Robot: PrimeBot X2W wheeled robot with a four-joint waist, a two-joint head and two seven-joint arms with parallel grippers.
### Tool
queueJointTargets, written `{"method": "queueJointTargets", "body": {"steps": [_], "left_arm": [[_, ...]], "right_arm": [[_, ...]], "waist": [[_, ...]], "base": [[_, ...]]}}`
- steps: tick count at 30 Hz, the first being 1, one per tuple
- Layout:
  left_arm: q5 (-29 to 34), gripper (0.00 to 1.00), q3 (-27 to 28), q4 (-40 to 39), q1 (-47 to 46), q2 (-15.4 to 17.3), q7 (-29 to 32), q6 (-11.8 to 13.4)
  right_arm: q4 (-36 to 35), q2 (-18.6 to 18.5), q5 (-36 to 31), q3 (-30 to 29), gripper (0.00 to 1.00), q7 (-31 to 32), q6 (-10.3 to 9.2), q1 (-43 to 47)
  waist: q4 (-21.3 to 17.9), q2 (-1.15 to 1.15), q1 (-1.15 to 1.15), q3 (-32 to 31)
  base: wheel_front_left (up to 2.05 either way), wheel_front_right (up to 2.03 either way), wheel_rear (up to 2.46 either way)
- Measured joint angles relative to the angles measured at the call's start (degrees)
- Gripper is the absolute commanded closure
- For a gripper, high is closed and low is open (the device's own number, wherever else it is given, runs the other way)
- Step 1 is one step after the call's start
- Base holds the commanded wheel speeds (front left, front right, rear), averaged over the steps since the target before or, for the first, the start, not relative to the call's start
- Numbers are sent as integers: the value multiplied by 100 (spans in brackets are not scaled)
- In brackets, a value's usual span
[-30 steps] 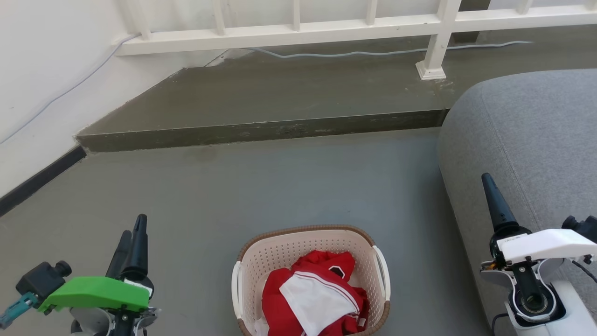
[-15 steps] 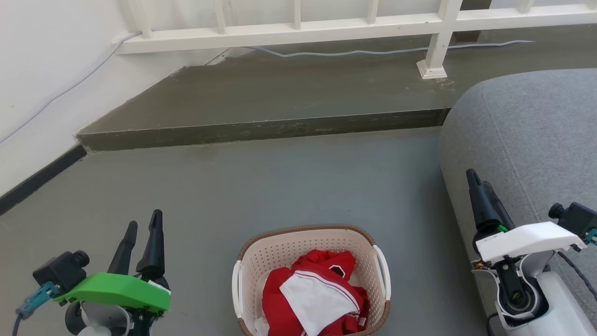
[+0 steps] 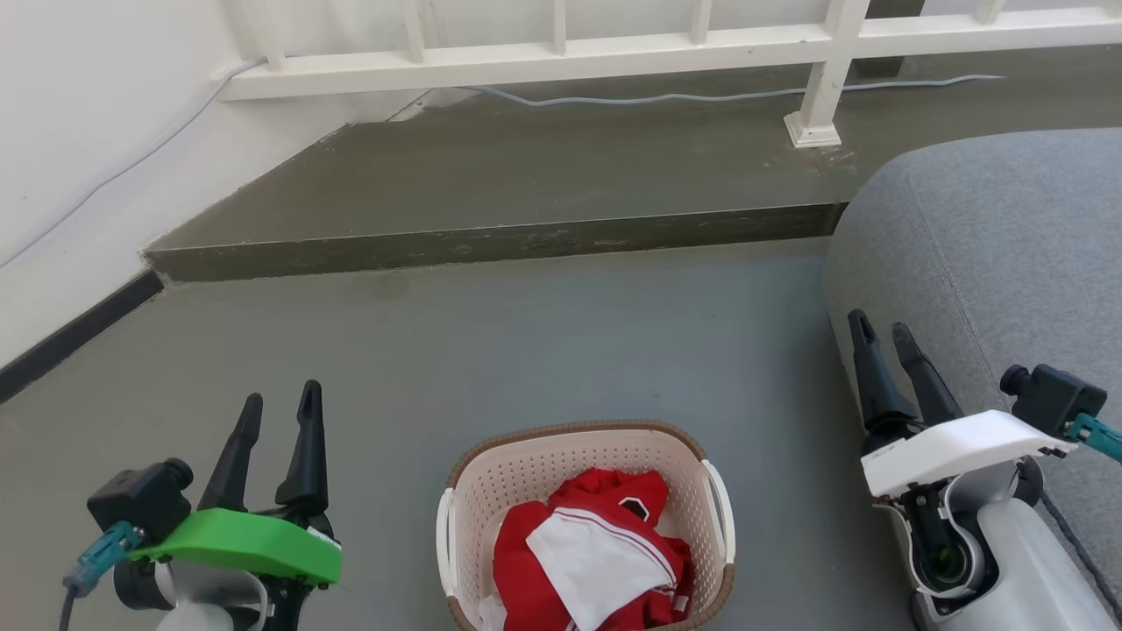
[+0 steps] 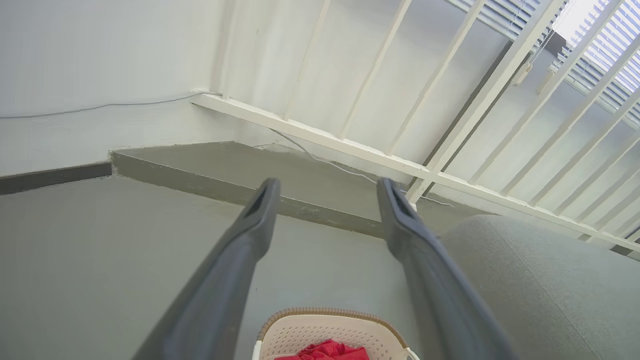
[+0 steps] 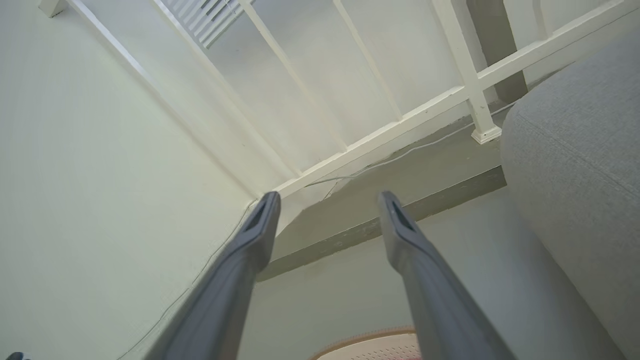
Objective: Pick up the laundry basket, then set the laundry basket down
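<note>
While the basket [image 3: 543,473] sits upright on the grey floor [image 3: 526,350] right in front of the robot, both arms are held out to its sides and neither touches it. The left gripper [image 3: 280,394] is over bare floor to the basket's left, with a gap between it and the near handle [image 3: 443,543]. Its two dark fingers are spread with nothing between them. The right gripper [image 3: 878,322] is further off on the other side, against the edge of the grey sofa [image 3: 1008,245]. I can't tell whether it brushes the fabric. Its fingers are parted as well, and empty. Both grippers point away from the robot, toward the step [image 3: 491,241].

The basket is cream plastic dotted with small holes, with a brown braided-looking rim [image 3: 574,428] and a white handle on each side. A red garment [image 3: 526,543] lies crumpled inside, with a white cloth [image 3: 596,561] on top of it. From the left wrist, the basket's far rim shows low down between the two fingers.

Beyond the basket the floor runs to the raised step, which carries a white railing [image 3: 543,61]. A pale cable [image 3: 666,98] trails along the foot of the railing. A white wall [image 3: 88,131] closes off the left side.
</note>
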Motion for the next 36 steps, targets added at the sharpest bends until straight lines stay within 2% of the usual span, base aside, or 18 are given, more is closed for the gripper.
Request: {"method": "queueJointTargets", "body": {"steps": [24,36], "left_arm": [[1933,0,-158,-129,-5,-5,-505,-1],[2020,0,-153,-126,-7,-21,-505,-8]], "right_arm": [[-31,27,-1840,299,0,-486,-9,-20],[-7,136,-1939,233,0,-519,-4,-21]], "waist": [[21,0,0,-40],[6,0,0,-62]], "base": [[0,0,0],[0,0,0]]}}
